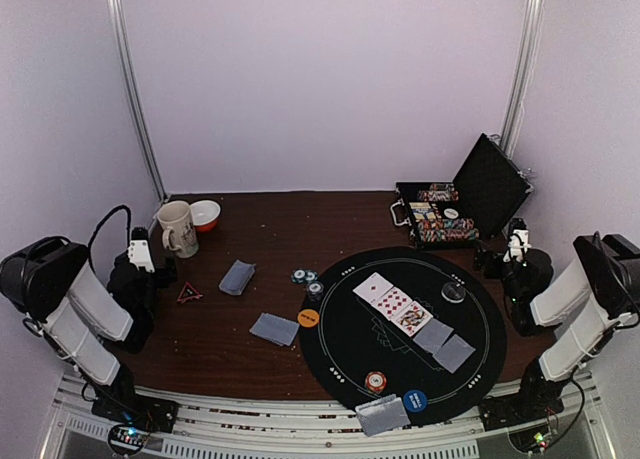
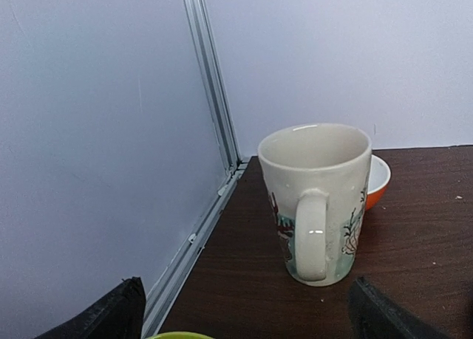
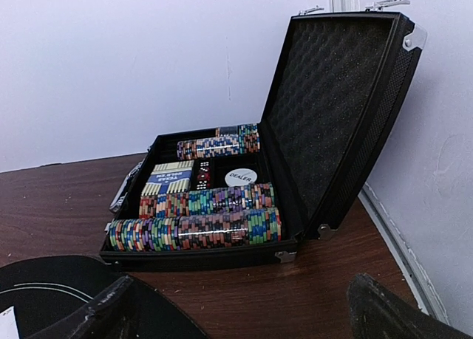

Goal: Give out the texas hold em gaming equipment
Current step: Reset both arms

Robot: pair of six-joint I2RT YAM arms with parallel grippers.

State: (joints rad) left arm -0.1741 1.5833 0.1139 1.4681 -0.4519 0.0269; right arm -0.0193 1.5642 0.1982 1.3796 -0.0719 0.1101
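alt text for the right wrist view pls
An open black case holds rows of striped poker chips and a white dealer button, standing on a dark wooden table. The right pincer is open, its fingers at the bottom corners.

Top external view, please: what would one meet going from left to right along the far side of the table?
Mug → orange bowl → open chip case.

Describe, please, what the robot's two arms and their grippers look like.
Both the left arm and right arm have white link covers between black joints. A black cable loops over the left one. The left gripper and right gripper show wedge-shaped black fingers.
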